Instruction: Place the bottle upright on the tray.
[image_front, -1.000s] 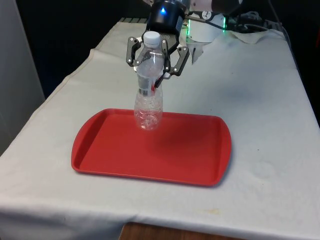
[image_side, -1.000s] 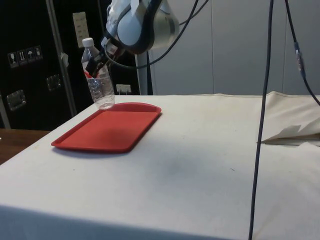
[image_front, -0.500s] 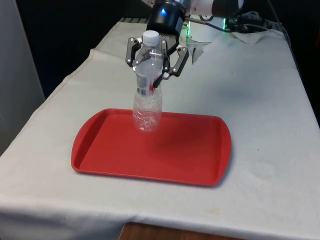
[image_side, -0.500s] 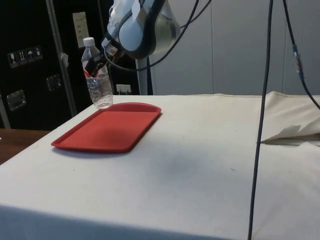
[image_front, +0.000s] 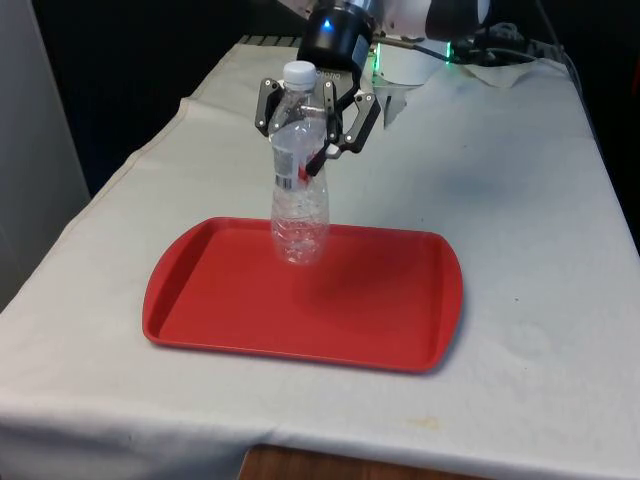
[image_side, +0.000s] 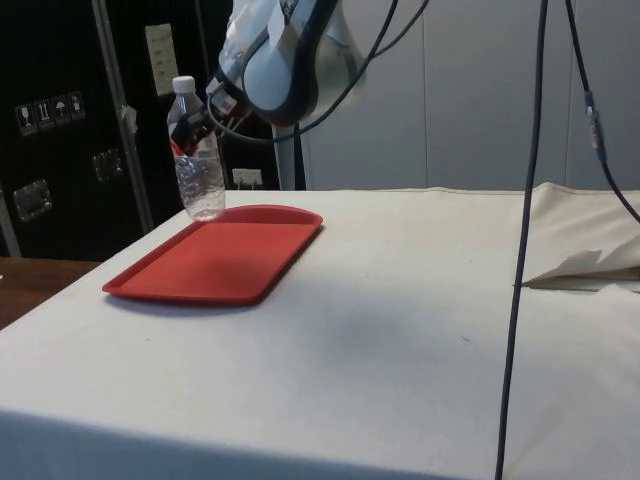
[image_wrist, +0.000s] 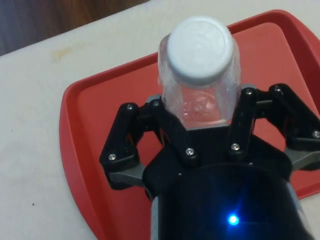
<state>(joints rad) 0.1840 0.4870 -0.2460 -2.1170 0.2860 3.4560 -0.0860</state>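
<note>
Clear plastic bottle (image_front: 298, 180) upright over the red tray's (image_front: 380, 320) far left edge, pinched by the gripper (image_front: 316, 135). Might tip over if let go too high or leaning.

"What is the clear bottle (image_front: 298, 190) with the white cap (image_wrist: 200, 48)?"

"Thin, ribbed, glossy plastic, apparently; the cap looks matt. The red rectangular tray (image_front: 380, 310) is smooth plastic with a dull sheen, on a matt, creased white cloth (image_side: 420, 330)."
</note>
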